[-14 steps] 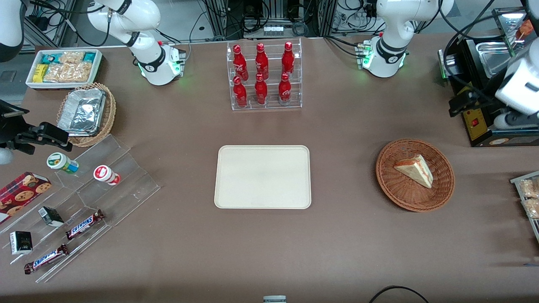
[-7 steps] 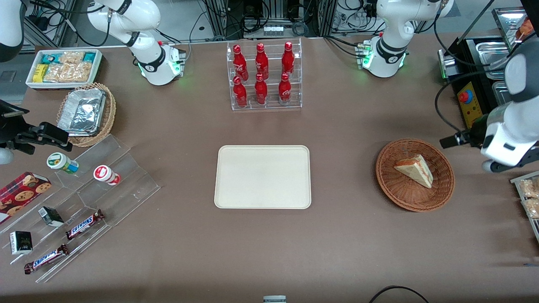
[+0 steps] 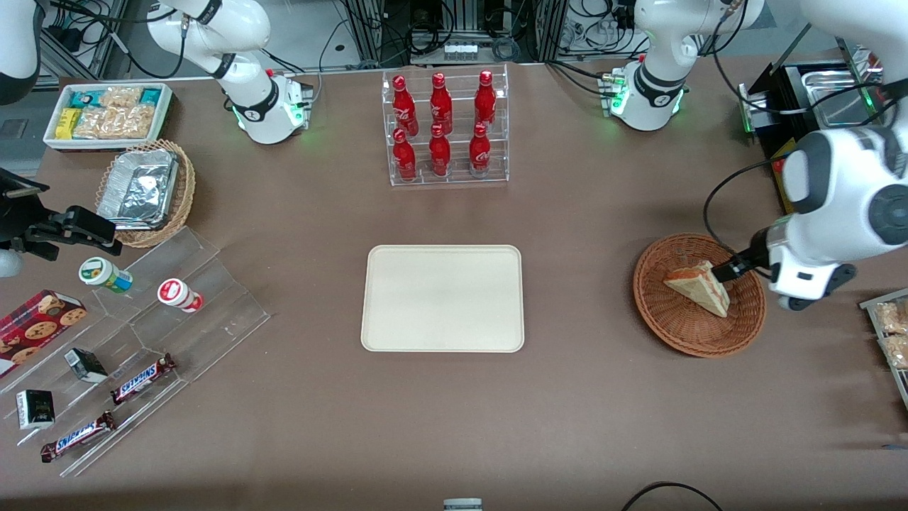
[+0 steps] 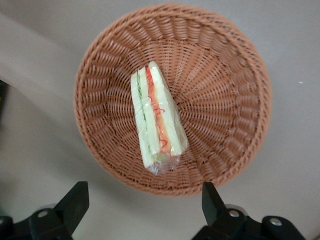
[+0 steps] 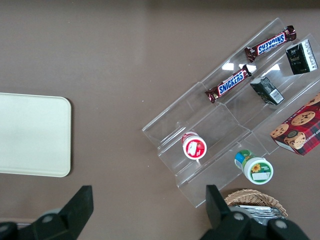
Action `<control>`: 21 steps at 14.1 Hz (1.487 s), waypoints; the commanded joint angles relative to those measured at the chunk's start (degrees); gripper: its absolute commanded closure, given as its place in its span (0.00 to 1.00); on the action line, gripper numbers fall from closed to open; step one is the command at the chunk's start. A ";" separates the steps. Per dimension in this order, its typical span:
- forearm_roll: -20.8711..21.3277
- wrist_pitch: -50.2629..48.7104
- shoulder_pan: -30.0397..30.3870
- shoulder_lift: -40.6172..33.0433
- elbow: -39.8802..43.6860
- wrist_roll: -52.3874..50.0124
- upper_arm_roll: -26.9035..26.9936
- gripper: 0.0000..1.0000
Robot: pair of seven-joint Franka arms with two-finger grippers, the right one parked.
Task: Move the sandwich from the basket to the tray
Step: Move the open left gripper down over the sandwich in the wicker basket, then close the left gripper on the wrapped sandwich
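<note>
The end effector (image 4: 142,200) hangs above the basket (image 3: 738,330) with its fingers (image 4: 75,200) wide apart, ready to drop around the sandwich (image 3: 699,285) lying inside, while the tray (image 3: 443,298) waits mid-worktop.

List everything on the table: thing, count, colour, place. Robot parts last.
sandwich: 1, white with red, orange and green layers, in the basket
basket: 1, reddish-brown wicker, toward the working arm's end
tray: 1, cream, mid-table, nothing on it
cola bottles: 6, red, in a clear rack farther from the camera than the tray
foil containers: stacked, silver, in a tan basket toward the parked arm's end
snack bin: 1, white, beside the tan basket
Snickers bars: 2, brown, on the clear stepped stand
cups: 2, green-lidded and red-lidded, on the stand
cookie box: 1, red, at the stand's edge
gripper: 1, black fingers, open, above the basket near the sandwich
</note>
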 commanded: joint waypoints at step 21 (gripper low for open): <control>-13.80 22.29 2.46 7.59 -9.68 -4.63 0.69 0.41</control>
